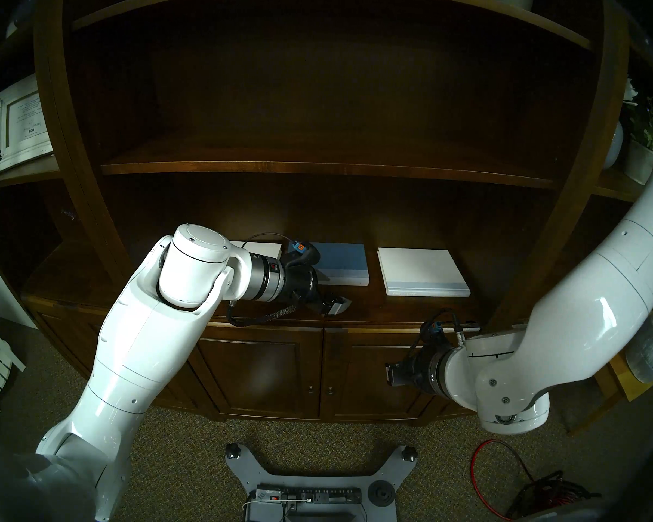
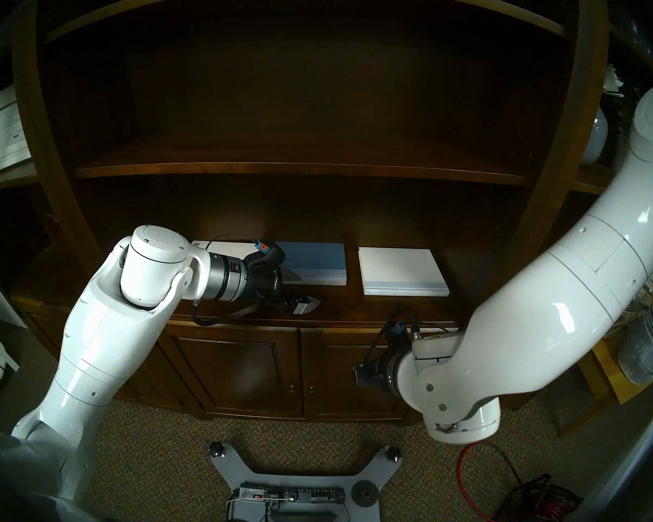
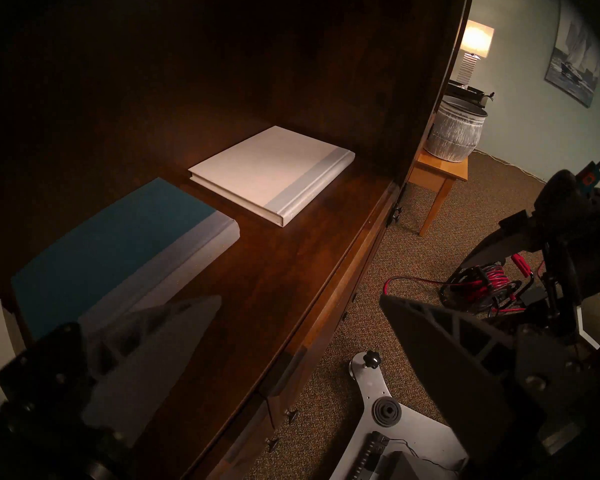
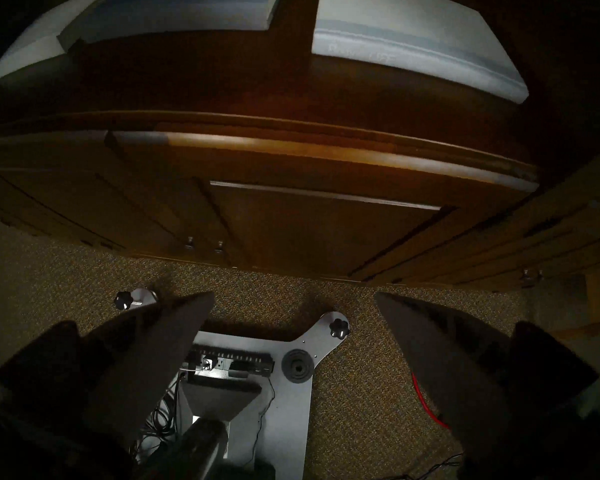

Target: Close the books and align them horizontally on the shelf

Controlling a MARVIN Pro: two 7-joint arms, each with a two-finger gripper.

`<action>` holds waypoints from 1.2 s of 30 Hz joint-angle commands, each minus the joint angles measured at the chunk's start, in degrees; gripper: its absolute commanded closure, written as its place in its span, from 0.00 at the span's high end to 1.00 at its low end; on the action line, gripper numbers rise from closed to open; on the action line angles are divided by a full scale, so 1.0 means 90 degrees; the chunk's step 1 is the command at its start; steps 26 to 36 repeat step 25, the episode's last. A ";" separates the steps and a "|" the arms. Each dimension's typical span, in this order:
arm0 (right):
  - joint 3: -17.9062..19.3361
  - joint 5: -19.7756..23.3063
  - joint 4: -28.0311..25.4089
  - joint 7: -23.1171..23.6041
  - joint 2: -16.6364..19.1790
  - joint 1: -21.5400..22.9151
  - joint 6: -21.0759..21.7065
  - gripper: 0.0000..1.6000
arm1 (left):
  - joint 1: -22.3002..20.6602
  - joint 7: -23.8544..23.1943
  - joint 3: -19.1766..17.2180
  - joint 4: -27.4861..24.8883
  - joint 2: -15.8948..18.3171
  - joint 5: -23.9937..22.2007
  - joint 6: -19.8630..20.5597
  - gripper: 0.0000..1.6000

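Lying flat and shut on the shelf [image 1: 374, 310], the three books form a rough row with their spines toward the front edge: the blue book [image 1: 342, 263] in the middle, the white book with the grey-blue spine strip [image 1: 421, 270] to its right with a strip of bare wood between them, and a third white book [image 1: 259, 249] on the left, mostly hidden behind the left wrist. The right book's front edge sits a little nearer the shelf lip than the blue one's and looks slightly turned, so the row is probably not yet square. The left gripper [image 1: 336, 305] hangs well above the bare wood in front of the blue book, jaws spread wide and holding nothing, as the left wrist view shows; that spot suits nudging a spine back, which I judge to be the step in hand. The right gripper [image 1: 390, 374] is moving in front of the shelf lip, before the cabinet doors [image 1: 272, 374], also wide open and empty. All covers appear closed, so only straightening seems left.
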 commanded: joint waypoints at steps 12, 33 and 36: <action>-0.0851 -0.0776 -0.0012 -0.0793 -0.0145 0.0999 -0.0952 1.00 | -0.0175 -0.0001 -0.0066 -0.0124 -0.0034 -0.0011 -0.0039 1.00; -0.1238 -0.1280 -0.0012 -0.0928 -0.0351 0.1075 -0.1419 1.00 | -0.0178 -0.0002 -0.0068 -0.0126 -0.0036 -0.0010 -0.0040 1.00; -0.1238 -0.1280 -0.0012 -0.0928 -0.0351 0.1075 -0.1419 1.00 | -0.0178 -0.0002 -0.0068 -0.0126 -0.0036 -0.0010 -0.0040 1.00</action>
